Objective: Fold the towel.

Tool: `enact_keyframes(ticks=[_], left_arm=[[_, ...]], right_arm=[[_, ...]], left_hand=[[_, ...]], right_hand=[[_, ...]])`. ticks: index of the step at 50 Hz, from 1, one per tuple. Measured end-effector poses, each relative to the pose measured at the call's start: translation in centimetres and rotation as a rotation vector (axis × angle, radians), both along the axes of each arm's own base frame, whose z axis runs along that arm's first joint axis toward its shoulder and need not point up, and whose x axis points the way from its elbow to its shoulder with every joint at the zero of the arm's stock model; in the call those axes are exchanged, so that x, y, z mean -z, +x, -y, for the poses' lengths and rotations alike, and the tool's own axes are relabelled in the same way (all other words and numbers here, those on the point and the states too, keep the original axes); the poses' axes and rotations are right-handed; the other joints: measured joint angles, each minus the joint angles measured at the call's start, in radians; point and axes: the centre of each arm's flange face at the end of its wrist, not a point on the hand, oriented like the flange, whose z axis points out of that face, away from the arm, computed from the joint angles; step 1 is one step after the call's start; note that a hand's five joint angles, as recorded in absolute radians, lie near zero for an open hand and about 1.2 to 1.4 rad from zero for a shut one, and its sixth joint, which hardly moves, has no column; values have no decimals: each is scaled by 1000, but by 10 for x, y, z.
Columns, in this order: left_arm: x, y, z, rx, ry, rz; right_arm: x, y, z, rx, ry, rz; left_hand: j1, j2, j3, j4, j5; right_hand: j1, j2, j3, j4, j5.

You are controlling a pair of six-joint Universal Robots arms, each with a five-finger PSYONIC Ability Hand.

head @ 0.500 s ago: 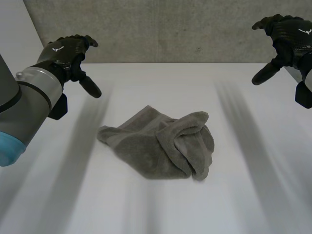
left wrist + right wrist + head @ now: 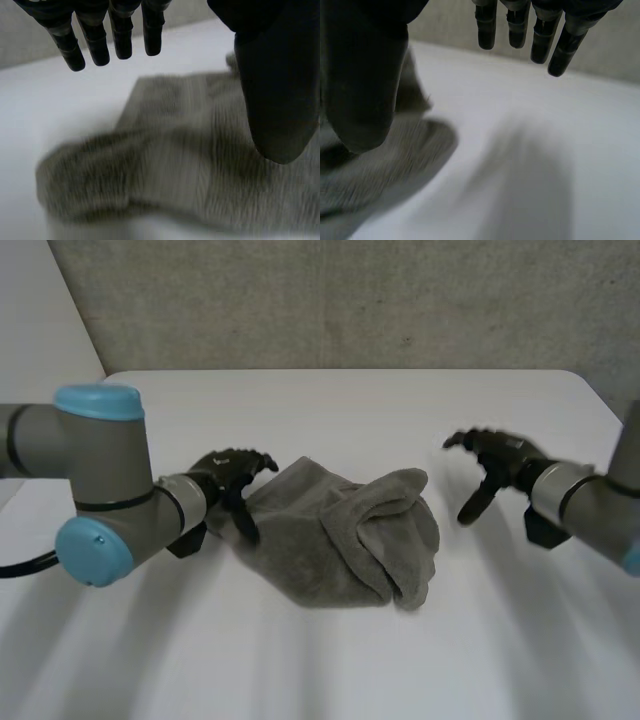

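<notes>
Crumpled grey towel (image 2: 340, 535) lies between your hands on white table (image 2: 330, 400). Left hand (image 2: 232, 478) spread at its corner, thumb over cloth, possibly touching. Right hand (image 2: 497, 465) splayed, just beside bunched end. Grey wall (image 2: 330, 300) beyond fingertips.

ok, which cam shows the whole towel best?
Head view: the whole towel lies crumpled on the table between the left hand and right hand. Left wrist view crops it; right wrist view catches one edge.

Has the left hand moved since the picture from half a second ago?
Yes. The left hand has come down and toward the towel: before it hung well apart from it, now it is at the towel's left edge.
</notes>
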Motion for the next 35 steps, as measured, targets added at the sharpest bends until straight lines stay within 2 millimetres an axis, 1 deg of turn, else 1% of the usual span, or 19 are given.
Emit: enact_keyframes(ticks=[1,2,3,4,5,6,7,8,9,10,11,12,13,17,19,23,26,32,35], left_arm=[[6,0,0,3,8,14],[9,0,1,4,14,22],[13,1,1,5,22,33],[17,1,1,6,29,42],[20,1,1,6,36,49],[22,1,1,5,42,54],[25,2,0,4,51,60],[26,2,0,3,58,63],[26,2,-1,2,63,65],[27,3,-2,1,71,68],[26,3,-2,0,76,70],[26,4,-3,-2,84,71],[25,4,-4,-3,89,72],[16,7,-10,-11,115,66],[11,8,-14,-16,127,59],[2,12,-27,-35,158,34],[-6,17,-40,-59,179,0],[-20,27,-67,-112,176,-97],[-25,31,-80,-130,169,-133]], right_arm=[[9,3,-1,-7,28,-4],[13,4,-2,-12,41,-5],[21,9,-5,-26,67,-7],[27,13,-8,-38,85,-7],[31,18,-11,-51,101,-5],[33,21,-13,-59,109,-3],[36,26,-17,-75,124,5],[38,31,-21,-91,138,17],[39,34,-23,-100,144,26],[39,39,-27,-114,155,43],[39,41,-28,-120,160,52],[37,45,-32,-135,170,74],[36,47,-33,-142,174,87],[25,57,-40,-186,182,162],[20,59,-41,-203,178,183],[8,62,-41,-255,141,210],[-8,66,-37,-332,55,199],[-48,72,-23,-480,-211,65],[-64,72,-16,-517,-329,-13]], left_hand=[[3,17,0,0,17],[17,47,0,0,56],[66,110,0,0,122],[147,205,0,0,206],[281,344,0,0,353],[363,426,0,0,416],[541,606,0,0,582],[699,762,0,0,743],[779,823,0,0,825],[910,957,0,0,969],[955,989,0,0,1006],[976,997,0,0,1046],[976,997,0,0,1050],[976,997,0,0,1051],[976,997,0,0,1051],[976,998,0,0,1051],[976,1001,0,0,1051],[976,1006,0,0,1051],[976,1010,0,0,1052]], right_hand=[[0,0,0,0,0],[0,0,0,0,0],[0,0,0,0,0],[0,0,0,0,0],[3,0,0,0,3],[3,0,0,0,3],[47,41,0,0,43],[132,129,0,0,146],[185,183,0,0,192],[285,283,0,0,305],[344,342,0,0,352],[460,460,0,0,472],[529,531,0,0,529],[931,881,0,0,924],[1031,948,0,0,1033],[1040,961,0,0,1058],[1040,961,0,0,1059],[1040,962,0,0,1059],[1040,962,0,0,1059]])
